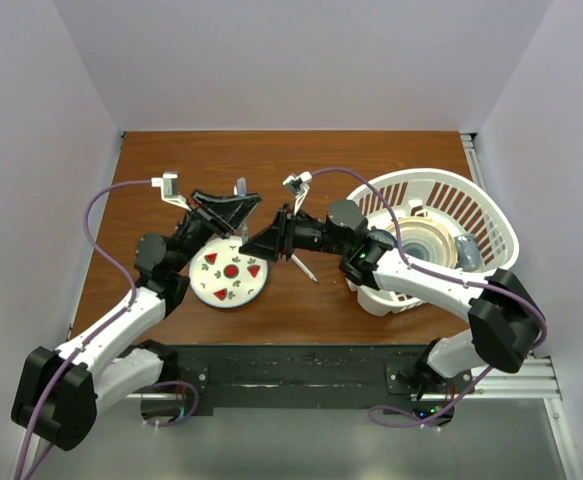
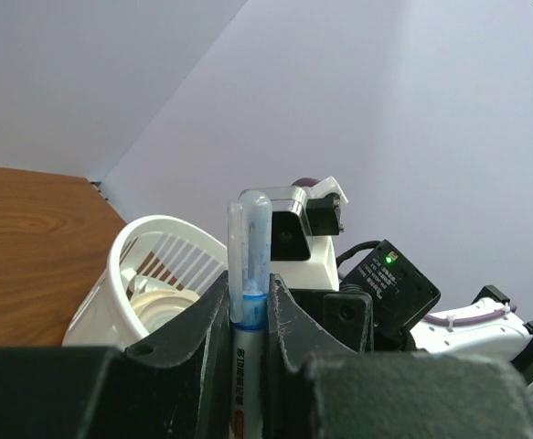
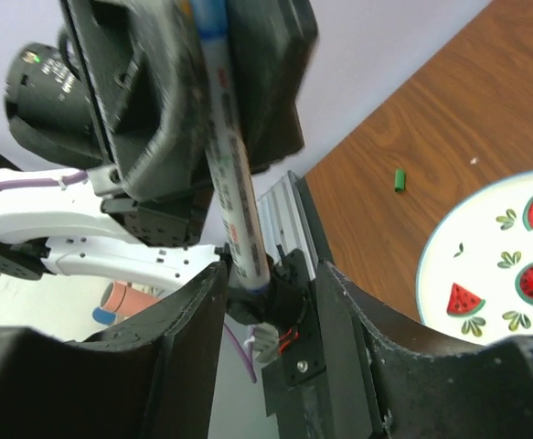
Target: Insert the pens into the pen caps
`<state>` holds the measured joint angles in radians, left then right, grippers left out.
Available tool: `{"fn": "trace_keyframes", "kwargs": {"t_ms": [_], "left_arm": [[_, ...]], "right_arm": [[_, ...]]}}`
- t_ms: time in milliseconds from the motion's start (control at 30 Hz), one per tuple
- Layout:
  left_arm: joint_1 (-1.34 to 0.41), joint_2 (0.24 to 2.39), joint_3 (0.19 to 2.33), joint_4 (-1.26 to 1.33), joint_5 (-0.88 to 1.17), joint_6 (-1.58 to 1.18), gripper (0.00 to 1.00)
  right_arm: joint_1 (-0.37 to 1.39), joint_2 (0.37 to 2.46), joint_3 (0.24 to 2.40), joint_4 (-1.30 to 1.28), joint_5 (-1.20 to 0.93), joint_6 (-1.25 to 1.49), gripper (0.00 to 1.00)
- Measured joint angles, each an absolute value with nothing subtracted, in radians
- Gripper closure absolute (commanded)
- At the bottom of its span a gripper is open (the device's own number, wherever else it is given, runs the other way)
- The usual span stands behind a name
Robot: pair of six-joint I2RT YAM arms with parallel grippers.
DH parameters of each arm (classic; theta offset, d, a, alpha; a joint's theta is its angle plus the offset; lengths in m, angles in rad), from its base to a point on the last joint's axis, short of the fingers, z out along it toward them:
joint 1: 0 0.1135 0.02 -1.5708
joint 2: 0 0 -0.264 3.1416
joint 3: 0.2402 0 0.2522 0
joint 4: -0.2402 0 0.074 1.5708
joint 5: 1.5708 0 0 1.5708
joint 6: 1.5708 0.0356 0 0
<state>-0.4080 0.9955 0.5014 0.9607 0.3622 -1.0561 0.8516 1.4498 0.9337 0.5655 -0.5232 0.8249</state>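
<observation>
A white-barrelled pen (image 2: 248,265) is held upright in the left gripper (image 2: 248,293), which is clenched on the barrel, with the clear, blue-tipped end standing above the fingers. Its other end is seen between the fingers of the right gripper (image 3: 268,279); these are not yet closed. A second pen (image 1: 306,268) lies on the table (image 1: 171,160) near the plate (image 1: 203,288), and a green pen cap (image 3: 399,179) lies on the wood.

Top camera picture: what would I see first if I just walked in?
The left gripper and the right gripper meet almost nose to nose in the middle of the picture, beside the watermelon plate. The left one pinches a white pen that points at the open right one. After that, you would notice the big white basket on the right.
</observation>
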Motion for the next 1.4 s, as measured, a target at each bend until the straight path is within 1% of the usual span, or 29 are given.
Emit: {"fn": "trace_keyframes", "kwargs": {"t_ms": [67, 133, 167, 200, 233, 300, 333, 367, 400, 433, 500, 533, 567, 833, 1133, 1167, 1200, 1267, 1300, 1367, 1400], "left_arm": [[-0.414, 0.995, 0.493, 0.979, 0.359, -1.059, 1.0], [-0.419, 0.998, 0.483, 0.993, 0.356, -1.064, 1.0], [-0.422, 1.0, 0.477, 1.002, 0.355, -1.067, 1.0], [-0.424, 1.002, 0.474, 1.008, 0.355, -1.069, 1.0], [-0.427, 1.005, 0.471, 1.014, 0.353, -1.073, 0.97], [-0.428, 1.012, 0.47, 1.022, 0.344, -1.085, 0.85], [-0.428, 1.013, 0.469, 1.031, 0.34, -1.09, 0.72], [-0.429, 1.013, 0.469, 1.034, 0.339, -1.091, 0.65], [-0.429, 1.013, 0.469, 1.039, 0.338, -1.092, 0.6], [-0.429, 1.012, 0.469, 1.04, 0.341, -1.091, 0.52], [-0.43, 1.011, 0.471, 1.036, 0.348, -1.082, 0.46], [-0.432, 1.008, 0.477, 1.019, 0.353, -1.076, 0.34], [-0.434, 1.005, 0.488, 1.0, 0.359, -1.069, 0.31], [-0.434, 0.955, 0.566, 0.896, 0.365, -1.002, 0.31], [-0.434, 0.955, 0.659, 0.799, 0.366, -0.942, 0.33], [-0.434, 0.956, 0.668, 0.791, 0.366, -0.938, 0.35], [-0.434, 0.956, 0.677, 0.786, 0.366, -0.934, 0.4], [-0.434, 0.957, 0.691, 0.776, 0.365, -0.926, 0.44], [-0.434, 0.957, 0.694, 0.775, 0.365, -0.923, 0.52], [-0.434, 0.955, 0.699, 0.768, 0.363, -0.917, 0.59], [-0.434, 0.955, 0.699, 0.763, 0.363, -0.913, 0.66]], "right_arm": [[0.855, 1.45, 0.934, 0.59, -0.513, 0.831, 0.54], [0.855, 1.45, 0.934, 0.611, -0.498, 0.835, 0.75], [0.857, 1.451, 0.934, 0.623, -0.488, 0.841, 0.83], [0.857, 1.451, 0.934, 0.631, -0.484, 0.841, 0.97], [0.857, 1.452, 0.934, 0.64, -0.483, 0.847, 1.0], [0.859, 1.452, 0.934, 0.657, -0.48, 0.847, 1.0], [0.86, 1.452, 0.934, 0.662, -0.48, 0.848, 1.0], [0.859, 1.452, 0.933, 0.668, -0.48, 0.848, 1.0], [0.859, 1.452, 0.932, 0.673, -0.482, 0.849, 1.0], [0.861, 1.452, 0.931, 0.676, -0.48, 0.85, 1.0], [0.861, 1.446, 0.925, 0.68, -0.48, 0.849, 1.0], [0.861, 1.441, 0.92, 0.68, -0.48, 0.849, 1.0], [0.861, 1.433, 0.916, 0.673, -0.48, 0.847, 1.0], [0.861, 1.354, 0.891, 0.649, -0.499, 0.829, 1.0], [0.861, 1.313, 0.883, 0.613, -0.537, 0.799, 1.0], [0.861, 1.312, 0.882, 0.606, -0.542, 0.795, 1.0], [0.861, 1.31, 0.882, 0.596, -0.543, 0.791, 1.0], [0.861, 1.308, 0.882, 0.582, -0.546, 0.785, 1.0], [0.861, 1.306, 0.881, 0.577, -0.546, 0.782, 1.0], [0.861, 1.299, 0.88, 0.564, -0.546, 0.777, 1.0], [0.861, 1.294, 0.88, 0.559, -0.547, 0.774, 1.0]]}}
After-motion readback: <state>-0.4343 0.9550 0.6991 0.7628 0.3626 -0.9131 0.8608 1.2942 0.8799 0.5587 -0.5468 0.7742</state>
